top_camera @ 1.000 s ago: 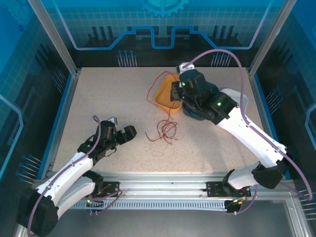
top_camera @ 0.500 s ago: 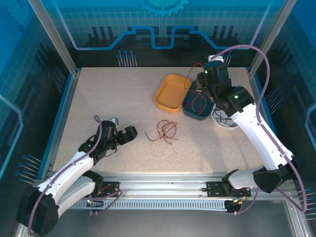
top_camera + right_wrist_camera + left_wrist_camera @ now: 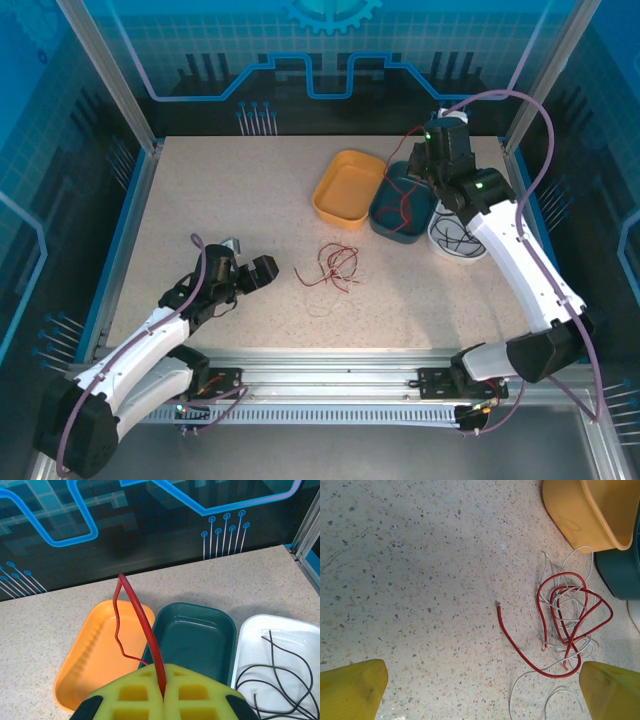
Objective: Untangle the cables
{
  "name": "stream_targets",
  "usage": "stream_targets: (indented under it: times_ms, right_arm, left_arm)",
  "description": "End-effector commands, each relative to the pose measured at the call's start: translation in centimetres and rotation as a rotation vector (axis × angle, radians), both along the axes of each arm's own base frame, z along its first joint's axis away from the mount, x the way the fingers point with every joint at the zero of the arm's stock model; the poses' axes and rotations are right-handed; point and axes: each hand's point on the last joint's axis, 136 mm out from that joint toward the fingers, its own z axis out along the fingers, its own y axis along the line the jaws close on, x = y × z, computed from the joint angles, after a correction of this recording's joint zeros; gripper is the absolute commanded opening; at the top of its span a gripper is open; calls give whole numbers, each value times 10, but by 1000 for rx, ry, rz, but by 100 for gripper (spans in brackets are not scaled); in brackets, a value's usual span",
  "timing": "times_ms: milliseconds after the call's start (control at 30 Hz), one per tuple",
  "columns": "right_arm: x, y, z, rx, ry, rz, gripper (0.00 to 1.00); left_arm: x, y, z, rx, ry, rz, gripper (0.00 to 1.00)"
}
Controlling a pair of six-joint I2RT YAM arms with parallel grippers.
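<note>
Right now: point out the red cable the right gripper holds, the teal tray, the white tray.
red cable (image 3: 150, 635), right wrist view, middle of the raised strand.
teal tray (image 3: 192, 645), right wrist view, bare floor.
white tray (image 3: 270, 619), right wrist view, far rim.

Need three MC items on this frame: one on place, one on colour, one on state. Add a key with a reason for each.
1. Where do the black cables lie?
A) orange tray
B) teal tray
C) white tray

2. What colour is the cable pinched in the right hand?
A) red
B) white
C) black

3. How does the left hand stand?
A) open, holding nothing
B) shut on a white cable
C) shut, empty

Key:
1 C: the right wrist view shows black loops lying inside the white tray.
2 A: the cable rising from between the shut jaws is red.
3 A: its jaws stand wide apart, gripping nothing.
</note>
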Motion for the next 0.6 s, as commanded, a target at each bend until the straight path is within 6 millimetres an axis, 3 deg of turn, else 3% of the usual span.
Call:
stream_targets:
  times_ms: [0,267,567]
  right_arm:
    - [18,-5,4,-5,-33,-16,0]
    - [48,-27,-6,-77,-18,-79,0]
    - [62,-45,-25,-105,10,-138,0]
  left_arm:
    - [-2,-1,1,-6,-6,-15,99]
    - [0,0,3,-2,-10,-13,99]
    - [1,-1,1,0,-4,-16,99]
